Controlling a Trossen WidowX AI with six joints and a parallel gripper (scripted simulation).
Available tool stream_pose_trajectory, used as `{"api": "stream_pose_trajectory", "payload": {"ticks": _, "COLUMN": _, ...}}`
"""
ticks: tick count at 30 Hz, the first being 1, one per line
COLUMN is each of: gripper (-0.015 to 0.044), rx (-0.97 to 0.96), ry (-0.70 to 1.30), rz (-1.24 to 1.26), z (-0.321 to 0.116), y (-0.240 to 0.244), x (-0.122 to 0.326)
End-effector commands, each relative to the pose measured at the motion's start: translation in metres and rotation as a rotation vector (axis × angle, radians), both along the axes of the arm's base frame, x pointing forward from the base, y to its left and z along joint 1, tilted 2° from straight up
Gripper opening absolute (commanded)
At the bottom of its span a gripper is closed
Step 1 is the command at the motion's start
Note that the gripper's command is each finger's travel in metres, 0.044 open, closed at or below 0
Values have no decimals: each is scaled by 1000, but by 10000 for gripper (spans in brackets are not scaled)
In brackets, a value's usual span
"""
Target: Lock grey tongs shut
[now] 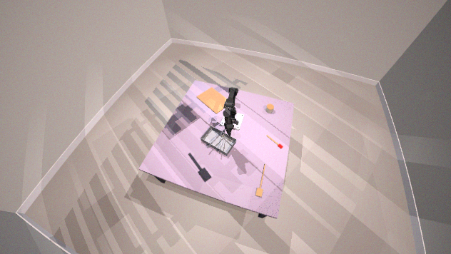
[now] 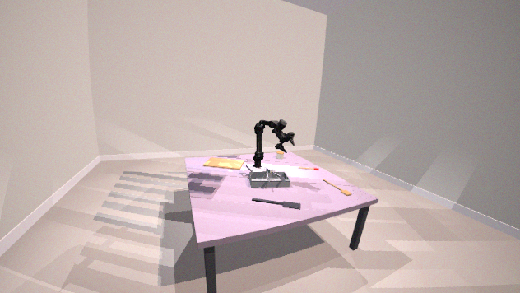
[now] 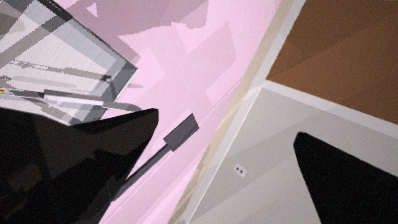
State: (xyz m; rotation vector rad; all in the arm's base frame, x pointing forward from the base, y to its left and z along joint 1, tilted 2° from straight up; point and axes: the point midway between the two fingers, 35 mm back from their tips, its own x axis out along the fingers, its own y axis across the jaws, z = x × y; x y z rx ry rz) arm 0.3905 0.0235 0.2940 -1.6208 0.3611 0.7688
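The grey tongs [image 1: 222,138] [image 2: 270,173] lie across the roasting tin [image 1: 213,147] [image 2: 269,183], arms spread apart. In the wrist view one tongs arm [image 3: 75,98] and a corner of the tin [image 3: 121,79] show at the left, partly behind a finger. My gripper [image 2: 289,148] [image 3: 225,126] is open and empty, raised above the table near the tin. The hinge is too small to make out clearly. The wooden board [image 1: 210,100] [image 2: 223,163] lies flat at the back left of the table, with nothing seen on it.
A dark spatula [image 1: 204,174] [image 2: 291,205] [image 3: 181,132] lies in front of the tin. A wooden spatula [image 1: 259,192] [image 2: 345,192] and a red-headed tool [image 1: 280,146] [image 2: 316,169] lie at the right. A small orange-topped pot [image 1: 270,108] [image 2: 280,155] stands at the back right.
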Motion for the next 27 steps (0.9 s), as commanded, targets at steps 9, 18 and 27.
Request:
{"api": "stream_pose_trajectory", "payload": {"ticks": 9, "gripper": 440, "rx": -558, "ry": 506, "rz": 640, "z": -125, "y": -73, "x": -43}}
{"api": "stream_pose_trajectory", "payload": {"ticks": 18, "gripper": 440, "rx": -609, "ry": 646, "rz": 956, "z": -152, "y": -91, "x": -71}}
{"api": "stream_pose_trajectory", "payload": {"ticks": 27, "gripper": 440, "rx": -609, "ry": 646, "rz": 956, "z": -152, "y": -91, "x": -71}}
